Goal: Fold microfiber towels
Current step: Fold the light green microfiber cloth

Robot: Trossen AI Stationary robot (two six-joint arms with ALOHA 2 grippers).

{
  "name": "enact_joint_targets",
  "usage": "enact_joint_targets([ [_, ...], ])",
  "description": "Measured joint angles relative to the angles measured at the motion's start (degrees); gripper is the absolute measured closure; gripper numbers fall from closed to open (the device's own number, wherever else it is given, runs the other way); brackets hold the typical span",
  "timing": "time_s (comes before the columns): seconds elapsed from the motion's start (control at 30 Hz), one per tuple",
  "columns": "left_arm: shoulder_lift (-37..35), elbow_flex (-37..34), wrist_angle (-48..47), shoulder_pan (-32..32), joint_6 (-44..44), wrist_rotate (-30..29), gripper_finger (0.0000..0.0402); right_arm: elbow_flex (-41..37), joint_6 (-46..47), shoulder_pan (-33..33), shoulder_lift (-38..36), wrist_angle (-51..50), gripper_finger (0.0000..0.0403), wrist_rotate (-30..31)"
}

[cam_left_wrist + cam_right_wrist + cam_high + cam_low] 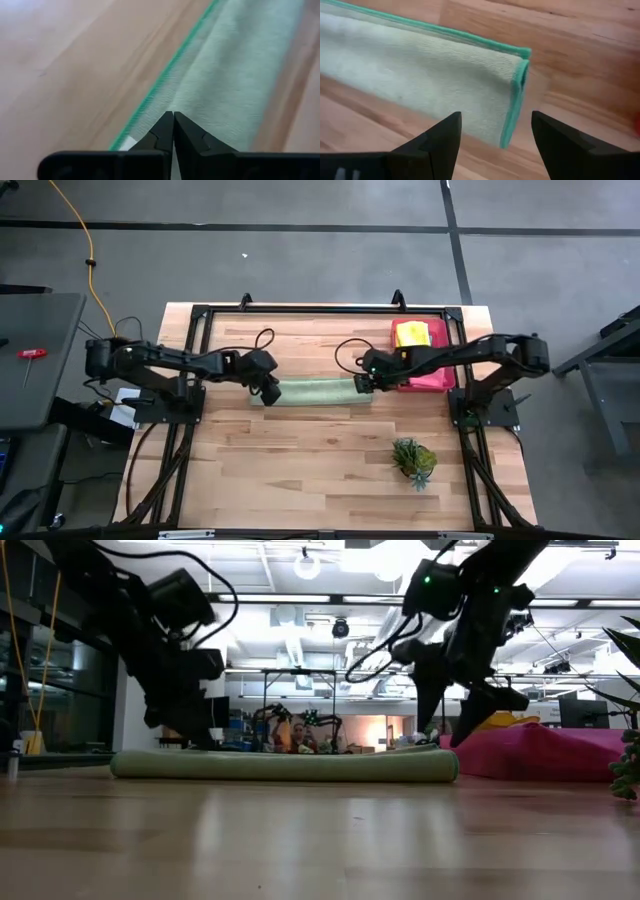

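A pale green towel (pixel 313 392) lies as a long, narrow folded strip near the middle of the tabletop (pixel 300 470), running across between the two arms. The left gripper (pixel 173 131) sits at the strip's left end with its jaws clenched tight together; the left wrist view shows the tips meeting right at the cloth's edge, but whether any fabric is actually caught between them cannot be told. That is the first risk — if the jaws closed just short of the hem or pinched only the top layer, a lift would peel one ply away and undo the fold, or come up empty. The right gripper (pixel 495 131) hovers over the strip's right end with its jaws spread wide, straddling the teal-bound corner and grasping nothing. If it closes too high it may miss the lower layers; too deep, and the tips could scrape the tabletop. A mismatch between the two ends — one held, one loose — would drag the strip askew and give a crooked fold. Just beyond the right gripper, toward the tabletop's back right corner, a pink tray (pixel 436 378) carries a yellow towel (pixel 411 334); a wide swing of the right arm could knock it. The plant (pixel 414 461) stands well apart nearer the front edge.
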Motion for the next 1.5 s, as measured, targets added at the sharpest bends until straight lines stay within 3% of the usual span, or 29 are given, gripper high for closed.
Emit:
enact_joint_targets([
  [0.4, 5.32, 0.03, -1.64, 2.22, 5.88, 0.19, 0.0401, 0.26, -1.69, -1.02, 8.62, 5.08, 0.0169, -0.06],
  [0.53, 6.52, 0.37, -3.87, 2.15, 7.73, -2.12, 0.0401, 0.35, -0.05, -0.91, 9.60, 7.27, 0.0169, -0.04],
  [0.8, 5.58, 0.13, -3.65, 2.23, 7.76, -2.91, 0.0402, 0.22, -0.42, -0.90, 7.66, 7.03, 0.0169, -0.95],
  [1.03, 5.46, 0.07, -3.71, 2.44, 8.15, -2.96, 0.0401, 0.22, -2.37, -0.90, 1.17, 6.13, 0.0169, 3.83],
  [1.27, 5.46, 0.07, -3.67, 2.46, 8.10, -2.79, 0.0402, 0.06, -10.97, -0.84, 0.94, 23.69, 0.0169, -1.61],
  [1.5, 5.46, 0.04, -3.44, 2.46, 8.01, -1.80, 0.0401, -2.98, -13.50, -4.06, 1.97, 26.75, 0.0169, -4.32],
])
